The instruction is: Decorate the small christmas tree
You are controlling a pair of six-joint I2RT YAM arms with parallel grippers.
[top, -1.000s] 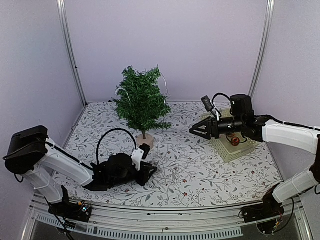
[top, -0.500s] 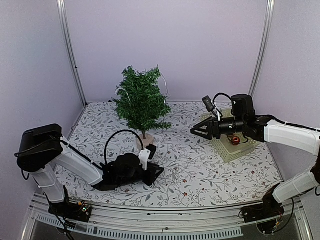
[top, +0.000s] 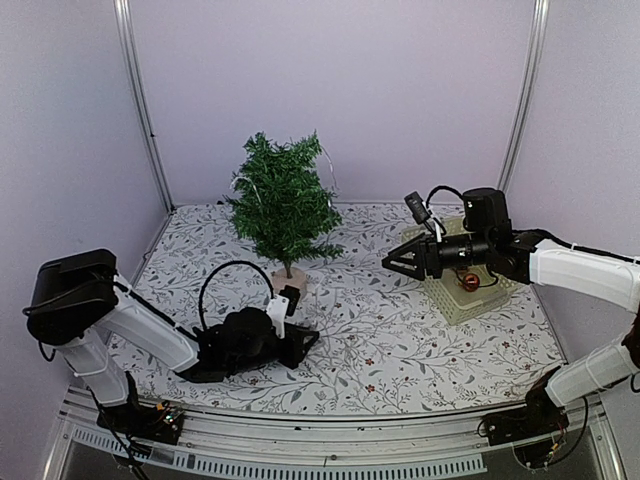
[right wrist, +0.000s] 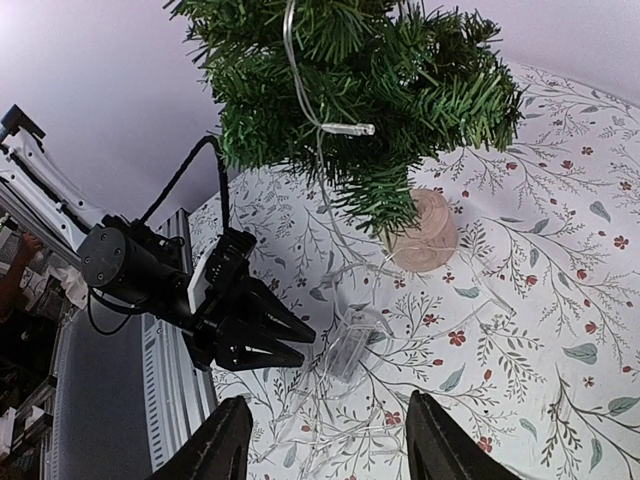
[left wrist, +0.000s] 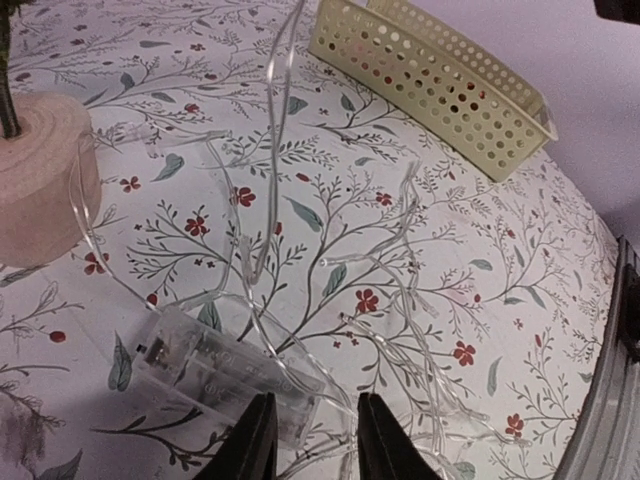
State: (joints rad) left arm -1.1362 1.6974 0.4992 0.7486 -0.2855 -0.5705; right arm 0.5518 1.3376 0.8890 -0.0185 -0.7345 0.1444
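Note:
The small christmas tree (top: 283, 205) stands on its pale round base (top: 290, 281) at the back of the table. A clear light string (right wrist: 320, 125) hangs from its branches and trails in loops over the table (left wrist: 400, 300), ending in a clear battery box (left wrist: 215, 370). My left gripper (top: 312, 340) lies low on the table in front of the tree, open. Its fingertips (left wrist: 250, 440) sit at the corner of the battery box, among loose wire, gripping nothing. My right gripper (top: 390, 263) hovers open and empty to the right of the tree, pointing toward it.
A pale yellow perforated basket (top: 455, 305) stands at the right under the right arm, with a red ball ornament (top: 469, 282) in it. Metal frame posts (top: 140, 110) rise at the back corners. The floral cloth ends at a metal rail near the arm bases.
The left gripper slid right along the table toward the battery box, then drew back left a little. The right arm has stayed almost still.

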